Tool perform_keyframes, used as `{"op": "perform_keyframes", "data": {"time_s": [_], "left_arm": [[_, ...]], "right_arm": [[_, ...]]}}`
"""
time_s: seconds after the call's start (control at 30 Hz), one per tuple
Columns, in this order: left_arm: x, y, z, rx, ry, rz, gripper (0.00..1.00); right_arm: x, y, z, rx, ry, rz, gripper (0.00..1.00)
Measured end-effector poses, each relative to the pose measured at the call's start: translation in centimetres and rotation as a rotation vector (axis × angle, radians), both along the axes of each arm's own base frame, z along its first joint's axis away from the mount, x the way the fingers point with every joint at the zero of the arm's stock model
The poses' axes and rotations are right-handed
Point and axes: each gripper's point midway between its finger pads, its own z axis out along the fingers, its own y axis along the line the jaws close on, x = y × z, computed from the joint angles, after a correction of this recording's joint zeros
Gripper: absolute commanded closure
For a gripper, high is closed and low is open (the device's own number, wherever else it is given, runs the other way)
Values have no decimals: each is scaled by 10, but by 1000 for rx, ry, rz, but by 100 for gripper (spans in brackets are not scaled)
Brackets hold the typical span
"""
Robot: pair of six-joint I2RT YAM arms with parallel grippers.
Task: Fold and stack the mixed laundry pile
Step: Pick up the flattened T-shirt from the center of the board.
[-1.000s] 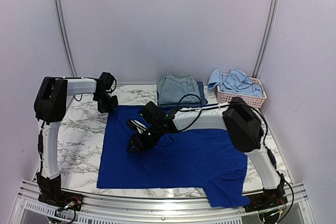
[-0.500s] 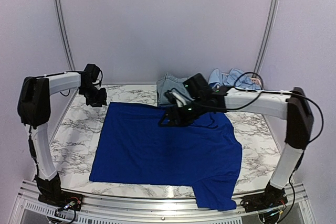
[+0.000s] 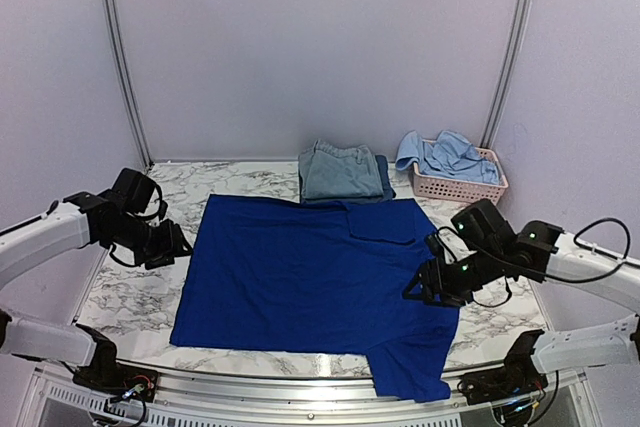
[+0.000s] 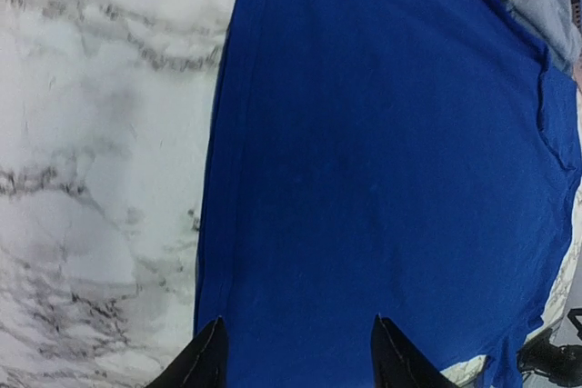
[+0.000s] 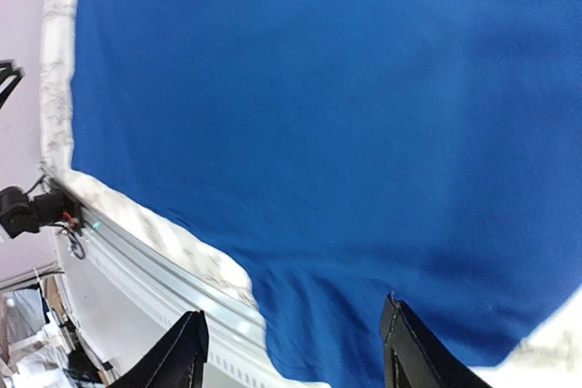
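T-shirt spread flat across the middle of the worktop.
My left pincer is at its left edge and my right pincer over its right side. The folded denim lies behind it, and the basket, holding garments, stands to the right of that.

In my wrist views only the black fingertips of my left hand and my right hand show; the rest is cut off. A navy piece lies mostly hidden under folded faded denim
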Motion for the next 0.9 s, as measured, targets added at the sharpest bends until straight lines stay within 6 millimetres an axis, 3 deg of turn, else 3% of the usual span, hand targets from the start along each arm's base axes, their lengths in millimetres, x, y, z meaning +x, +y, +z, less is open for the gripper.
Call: {"op": "perform_keyframes", "data": {"time_s": [0.17, 0.4, 0.6, 0.8, 0.9], "left_arm": [[-43, 3, -21, -15, 111, 44, 43], [-64, 10, -31, -8, 195, 109, 42], [-73, 13, -39, -9, 242, 154, 41], [-85, 15, -48, -29, 275, 180, 41], [-94, 16, -55, -37, 296, 191, 41]], "right_arm": [[-34, -32, -32, -143, 152, -84, 38], [-71, -49, -62, -353, 302, -119, 38], [-80, -67, -72, -448, 351, -212, 44], [-92, -81, -96, -486, 401, -273, 49], [-93, -82, -102, -482, 408, -292, 57]]}}
